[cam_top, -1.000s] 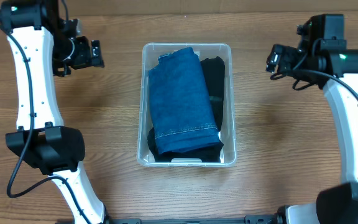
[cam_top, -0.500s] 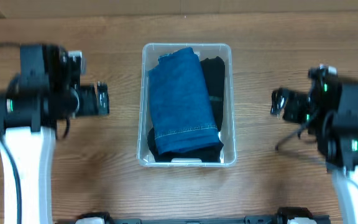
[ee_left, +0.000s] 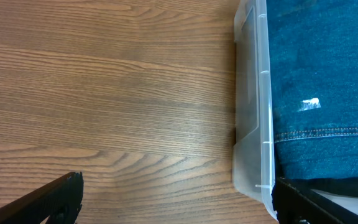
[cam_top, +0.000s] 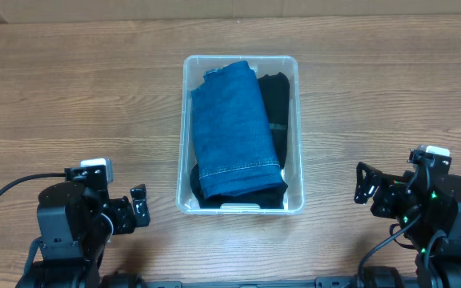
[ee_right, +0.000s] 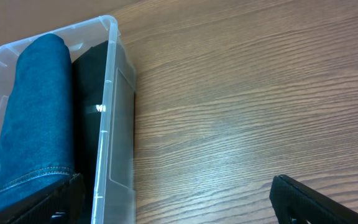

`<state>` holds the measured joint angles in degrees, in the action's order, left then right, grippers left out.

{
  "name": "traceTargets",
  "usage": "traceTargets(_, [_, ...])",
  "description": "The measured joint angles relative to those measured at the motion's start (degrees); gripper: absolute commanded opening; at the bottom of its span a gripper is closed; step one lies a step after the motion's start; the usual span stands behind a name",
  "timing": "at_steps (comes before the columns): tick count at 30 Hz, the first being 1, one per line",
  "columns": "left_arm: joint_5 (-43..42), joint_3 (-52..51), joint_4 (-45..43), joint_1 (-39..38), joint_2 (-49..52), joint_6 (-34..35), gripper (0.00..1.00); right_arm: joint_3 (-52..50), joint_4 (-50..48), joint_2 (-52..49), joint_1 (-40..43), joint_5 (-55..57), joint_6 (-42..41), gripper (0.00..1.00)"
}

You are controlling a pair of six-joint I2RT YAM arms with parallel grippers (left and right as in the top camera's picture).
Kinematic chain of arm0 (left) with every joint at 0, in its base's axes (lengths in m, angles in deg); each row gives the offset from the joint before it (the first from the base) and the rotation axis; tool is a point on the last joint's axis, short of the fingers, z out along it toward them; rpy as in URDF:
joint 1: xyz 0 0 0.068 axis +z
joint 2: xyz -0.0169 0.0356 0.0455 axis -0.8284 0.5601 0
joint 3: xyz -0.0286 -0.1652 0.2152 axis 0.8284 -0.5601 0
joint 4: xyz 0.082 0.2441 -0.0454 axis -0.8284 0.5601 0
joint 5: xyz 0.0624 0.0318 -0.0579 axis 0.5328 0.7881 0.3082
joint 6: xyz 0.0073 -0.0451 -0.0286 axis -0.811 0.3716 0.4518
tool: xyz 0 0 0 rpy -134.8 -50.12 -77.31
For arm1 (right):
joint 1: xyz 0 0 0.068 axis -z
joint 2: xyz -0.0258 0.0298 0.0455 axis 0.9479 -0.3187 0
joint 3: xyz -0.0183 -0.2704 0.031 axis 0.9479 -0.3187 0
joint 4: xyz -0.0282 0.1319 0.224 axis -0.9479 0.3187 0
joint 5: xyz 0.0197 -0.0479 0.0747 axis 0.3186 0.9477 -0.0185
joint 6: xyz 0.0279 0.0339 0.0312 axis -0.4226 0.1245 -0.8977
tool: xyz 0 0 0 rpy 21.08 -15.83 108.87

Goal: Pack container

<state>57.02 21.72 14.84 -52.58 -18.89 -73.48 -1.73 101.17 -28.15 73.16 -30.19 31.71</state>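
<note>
The clear plastic container (cam_top: 186, 120) sits in the middle of the wooden table. It holds folded blue jeans (cam_top: 232, 132) on top of a black garment (cam_top: 277, 100). The container also shows in the left wrist view (ee_left: 257, 93) and the right wrist view (ee_right: 112, 112), with the jeans (ee_left: 319, 74) (ee_right: 33, 112) inside. My left gripper (cam_top: 138, 210) is open and empty, low at the front left of the container. My right gripper (cam_top: 364, 186) is open and empty at the front right. The label on the container's bottom is hidden by the clothes.
Bare wood-grain tabletop (cam_top: 78, 96) surrounds the container on both sides. Black cables (cam_top: 6, 196) trail from the left arm's base at the front edge. The right arm's base (cam_top: 434, 212) sits at the front right corner.
Both arms have pulled back from beside the container's far end to the front edge of the table. The container and clothes have not moved.
</note>
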Motion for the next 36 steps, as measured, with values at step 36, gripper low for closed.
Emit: traceTargets(36, [0.22,-0.22,0.2,0.0,0.02,0.02,1.0,-52.81,-55.93,34.12,-7.15,3.26,9.18,1.0])
